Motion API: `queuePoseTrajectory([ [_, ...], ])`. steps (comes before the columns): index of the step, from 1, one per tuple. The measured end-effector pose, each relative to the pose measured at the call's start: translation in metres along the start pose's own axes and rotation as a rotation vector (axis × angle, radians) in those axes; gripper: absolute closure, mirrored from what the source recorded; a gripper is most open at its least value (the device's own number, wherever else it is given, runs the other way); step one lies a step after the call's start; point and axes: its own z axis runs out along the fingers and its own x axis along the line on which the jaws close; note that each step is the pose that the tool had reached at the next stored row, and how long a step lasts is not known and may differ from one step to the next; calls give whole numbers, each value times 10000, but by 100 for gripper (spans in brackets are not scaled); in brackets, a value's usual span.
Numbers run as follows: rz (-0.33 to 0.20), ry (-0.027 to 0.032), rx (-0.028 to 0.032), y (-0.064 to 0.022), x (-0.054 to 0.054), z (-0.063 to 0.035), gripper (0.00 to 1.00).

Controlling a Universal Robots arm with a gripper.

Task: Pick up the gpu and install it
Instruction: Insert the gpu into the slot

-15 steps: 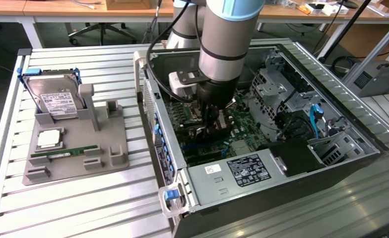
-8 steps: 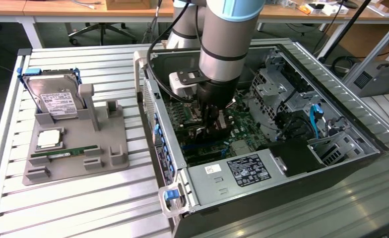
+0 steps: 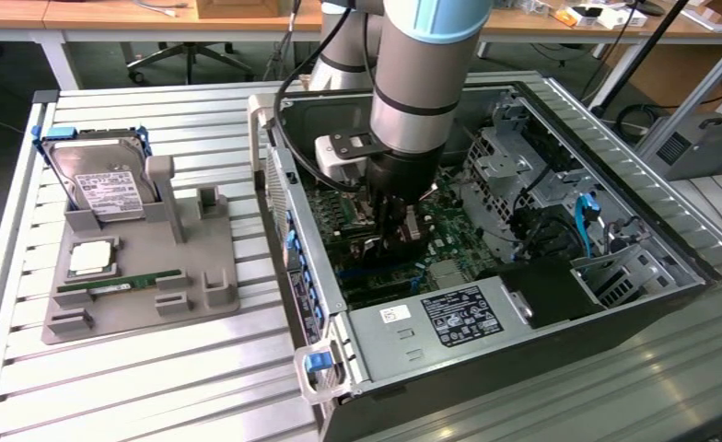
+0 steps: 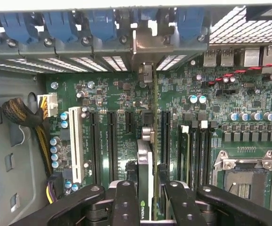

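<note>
Claw (image 4: 147, 197) around edge-on gpu (image 4: 145, 165) (bracket rearward)

Between the matt black fingers (image 4: 126, 200) of the pincer (image 4: 147, 200), the gpu (image 4: 145, 165) shows a thin edge of dull silvery metal over dark board. Beneath the pincer, the motherboard (image 4: 249, 94) is matt green, dotted with shiny metal capacitors. Beyond the pincer, glossy blue plastic clips (image 4: 100, 23) line perforated bare-metal slot covers (image 4: 60, 63). The computer case (image 3: 607, 166) around it is grey sheet metal.
</note>
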Motion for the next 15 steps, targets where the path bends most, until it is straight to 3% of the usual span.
queuePoseTrajectory([
  [5,0,-10,6,-1,-1,4,73],
  [8,0,-7,5,-1,-1,4,66],
  [9,-1,-3,3,-1,0,2,60],
  [13,-1,-3,2,-1,0,0,60],
  [15,-2,11,3,-6,2,-89,60],
])
